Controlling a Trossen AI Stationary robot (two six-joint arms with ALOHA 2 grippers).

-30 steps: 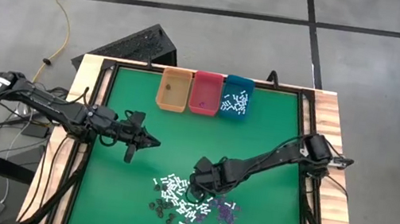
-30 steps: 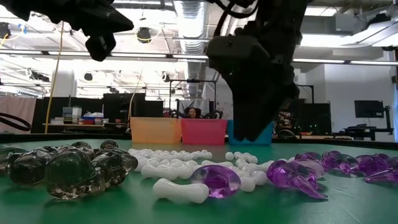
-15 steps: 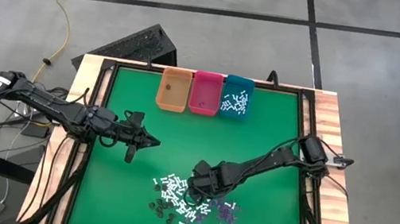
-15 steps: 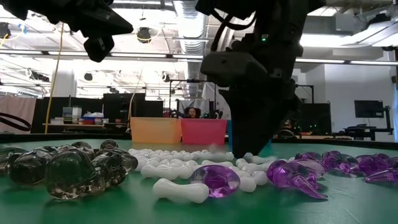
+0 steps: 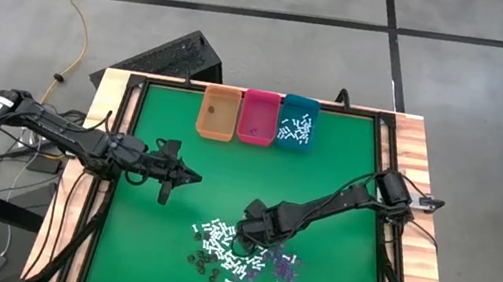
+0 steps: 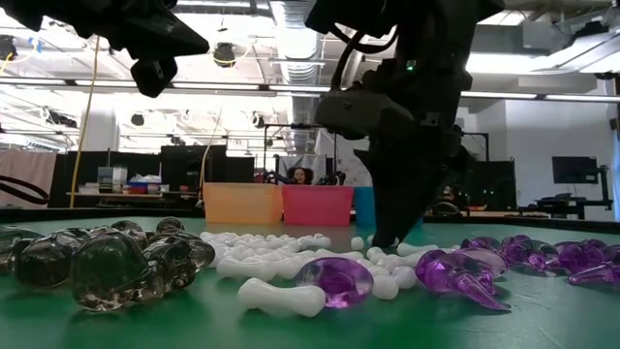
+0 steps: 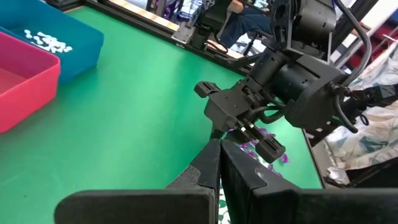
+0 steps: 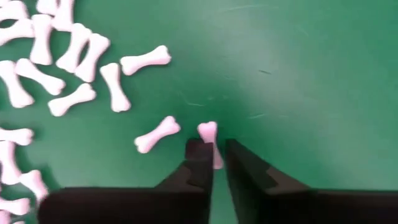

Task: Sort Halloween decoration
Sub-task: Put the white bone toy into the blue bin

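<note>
White bone [image 8: 210, 138] of the Halloween decoration, at the tabletop pile's 12 o'clock edge, pinched lengthwise between the right gripper's [image 8: 217, 163] narrowed jaws; left gripper [image 5: 187, 177] shut, well apart at 10 o'clock.

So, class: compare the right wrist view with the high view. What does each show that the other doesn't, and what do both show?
Only the right wrist view: the right gripper fingers closed around one small white plastic bone.

Only the high view: the orange rectangular bin, pink rectangular bin, teal rectangular bin, and the left gripper shut, waiting above the mat.

Both: the green table mat and the scattered white bones.
</note>
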